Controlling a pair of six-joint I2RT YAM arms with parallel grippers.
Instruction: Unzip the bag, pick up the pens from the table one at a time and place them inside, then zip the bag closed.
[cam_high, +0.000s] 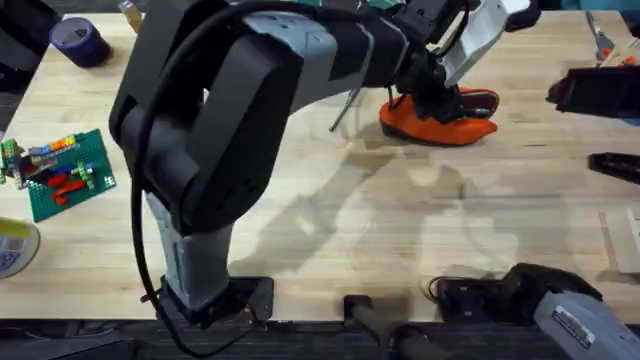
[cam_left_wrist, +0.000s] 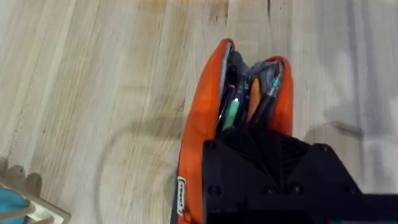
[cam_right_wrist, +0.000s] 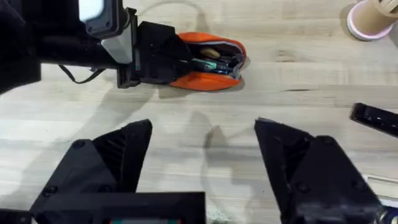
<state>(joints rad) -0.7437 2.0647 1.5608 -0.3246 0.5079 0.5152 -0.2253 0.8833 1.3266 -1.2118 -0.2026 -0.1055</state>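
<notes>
Wood planks make up the big light table (cam_high: 330, 220), and the orange bag (cam_high: 440, 125) lies far across it, over toward the right side. Its zipper is open, and the mouth gapes wide. Inside I can see several pens (cam_left_wrist: 239, 102), one with a green bit and one grey, tucked in side by side. No pens lie loose on the wood near the bag, so I think the filling part is done. What is left, I think, is pulling the zipper shut. The left gripper (cam_right_wrist: 163, 53) is down at one end of the bag, right on top of it, its fingers shut, but I cannot tell if they are pinched on anything. The right gripper (cam_right_wrist: 205, 152) hangs well back from the bag with its 2 fingers spread wide and nothing between them.
</notes>
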